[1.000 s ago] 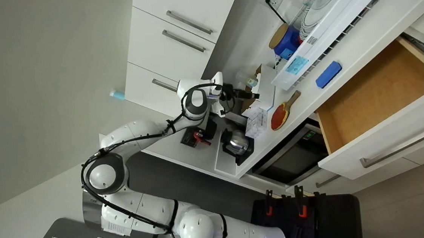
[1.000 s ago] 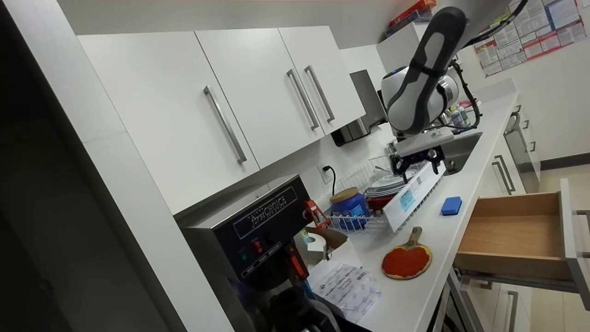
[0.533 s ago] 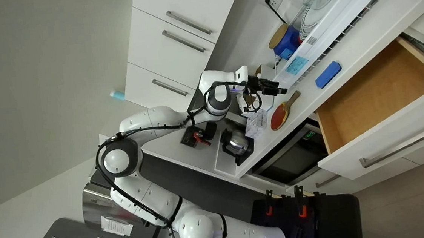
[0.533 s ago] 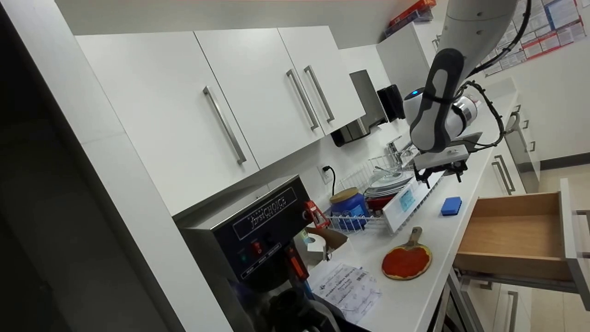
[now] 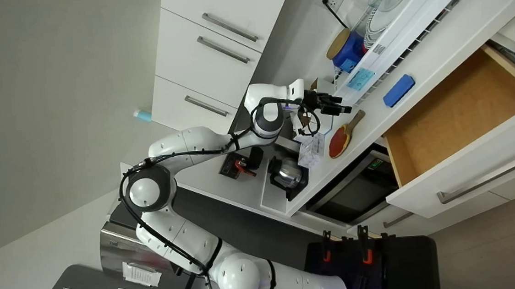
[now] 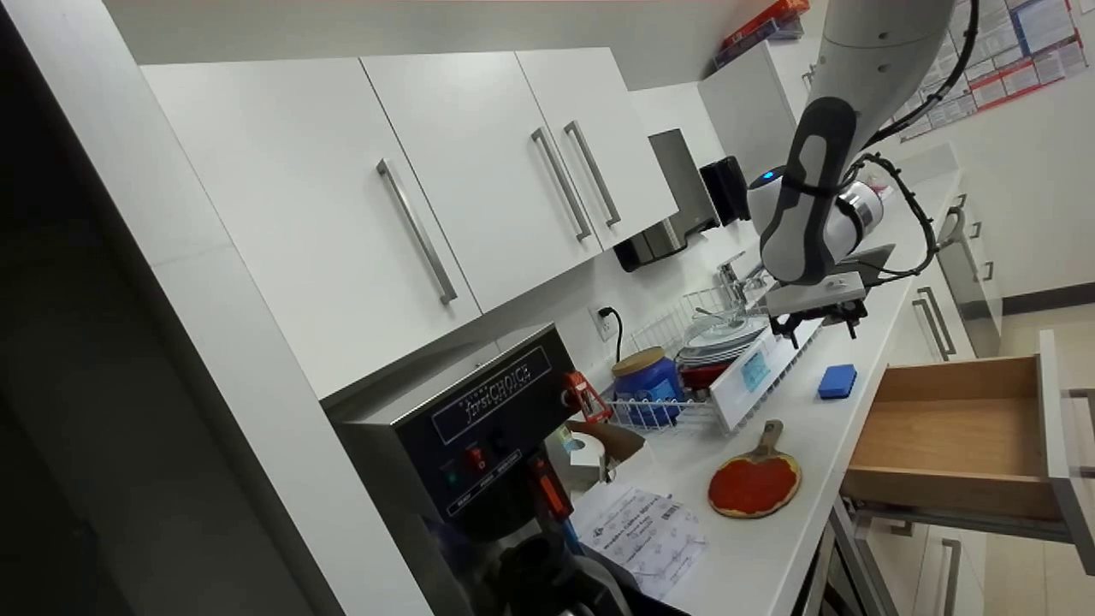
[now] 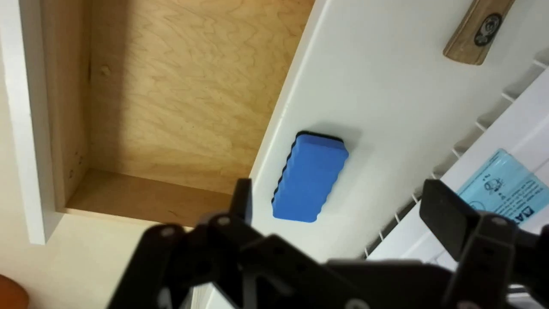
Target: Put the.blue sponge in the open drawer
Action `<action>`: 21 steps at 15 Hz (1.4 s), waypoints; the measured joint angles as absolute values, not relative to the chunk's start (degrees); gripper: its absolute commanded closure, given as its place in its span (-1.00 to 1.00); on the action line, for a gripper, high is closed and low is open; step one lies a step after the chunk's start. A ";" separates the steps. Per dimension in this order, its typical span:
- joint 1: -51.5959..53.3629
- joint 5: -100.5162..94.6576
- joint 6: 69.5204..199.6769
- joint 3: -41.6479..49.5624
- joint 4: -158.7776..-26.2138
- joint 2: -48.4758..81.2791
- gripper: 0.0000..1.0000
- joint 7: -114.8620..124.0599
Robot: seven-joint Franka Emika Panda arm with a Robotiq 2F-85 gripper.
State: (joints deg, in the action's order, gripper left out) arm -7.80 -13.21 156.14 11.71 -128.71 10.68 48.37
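The blue sponge [image 5: 399, 90] lies flat on the white counter near its front edge, beside the open drawer [image 5: 461, 110]. The sponge also shows in an exterior view [image 6: 837, 382] and whole in the wrist view [image 7: 309, 178]. The drawer has a tan wooden interior with nothing seen in it; it also shows in an exterior view [image 6: 958, 436] and in the wrist view [image 7: 193, 94]. My gripper [image 7: 336, 193] is open and empty above the counter, apart from the sponge, which appears just ahead of the fingers. The gripper also shows in both exterior views [image 5: 344, 110] [image 6: 823, 334].
A red paddle [image 6: 754, 486] lies on the counter; its handle [image 7: 478, 32] shows in the wrist view. A dish rack with a white side panel [image 6: 753, 376] holds plates and a blue jar [image 6: 646, 389]. A white packet [image 6: 642, 539] and a coffee machine [image 6: 479, 428] stand further along.
Over the first half second the arm moved the gripper over the counter, rightward in both exterior views and lower in one. Since then it has barely moved. The sponge and drawer have not moved.
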 measured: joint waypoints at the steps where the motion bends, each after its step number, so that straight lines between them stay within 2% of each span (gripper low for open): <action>1: -7.26 -13.21 156.18 12.61 -127.40 12.07 -1.00 50.41; 8: -5.20 -10.84 156.44 16.55 -114.48 26.87 -1.00 55.87; 17: -7.83 -0.56 156.39 17.04 -100.79 40.83 -1.00 51.56; 18: -8.11 0.25 156.36 17.04 -99.86 41.70 -0.93 50.89; 19: -8.38 1.05 156.34 17.03 -99.04 42.53 -0.47 50.41; 21: -8.71 2.30 156.30 17.02 -97.73 43.83 -0.37 49.45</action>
